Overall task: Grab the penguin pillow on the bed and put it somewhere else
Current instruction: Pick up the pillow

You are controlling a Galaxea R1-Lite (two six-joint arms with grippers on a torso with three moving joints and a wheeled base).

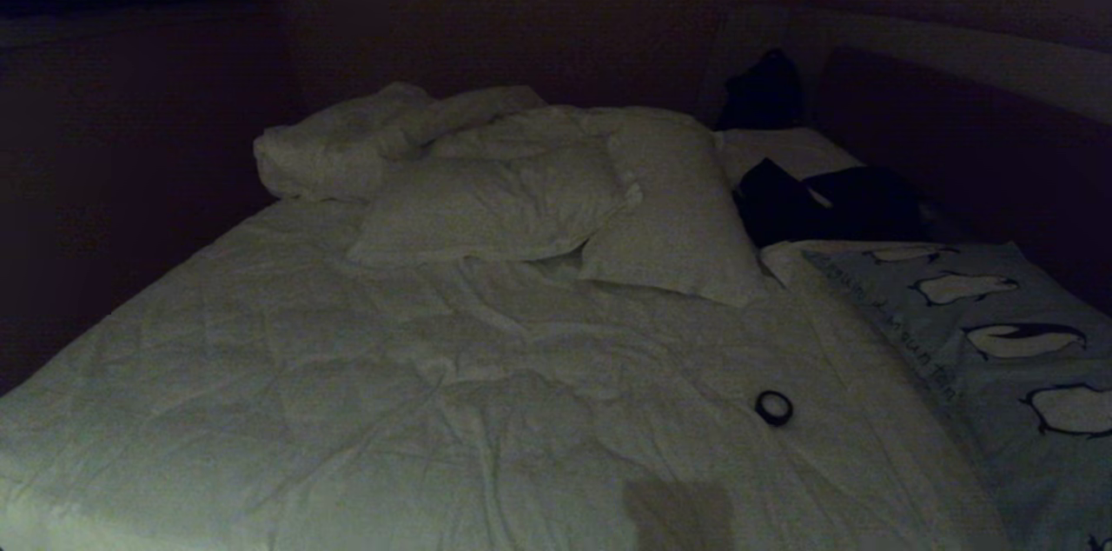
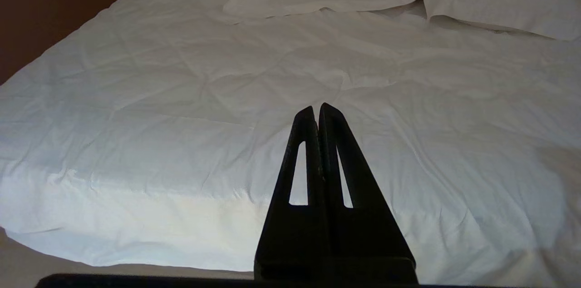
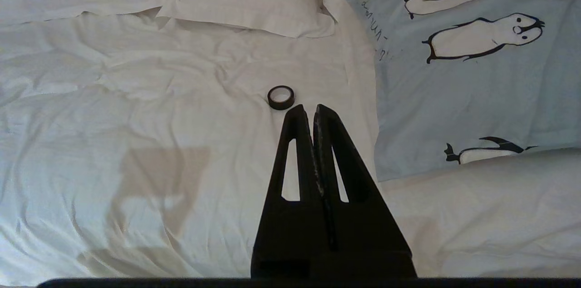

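The penguin pillow (image 1: 999, 342) lies flat at the right side of the bed (image 1: 391, 377), light blue-grey with black-and-white penguins and a line of dark script along its inner edge. The right wrist view shows the penguin pillow (image 3: 467, 74) beyond and beside my right gripper (image 3: 308, 108), which is shut, empty and held apart from it above the duvet. My left gripper (image 2: 317, 108) is shut and empty over the plain white duvet (image 2: 181, 120). Neither arm shows in the head view.
A small dark tape roll (image 1: 773, 407) lies on the duvet left of the penguin pillow, just ahead of my right gripper. Two white pillows (image 1: 556, 203) and a bunched duvet lie at the back. Dark clothing (image 1: 825, 203) rests near the dark headboard (image 1: 956, 151).
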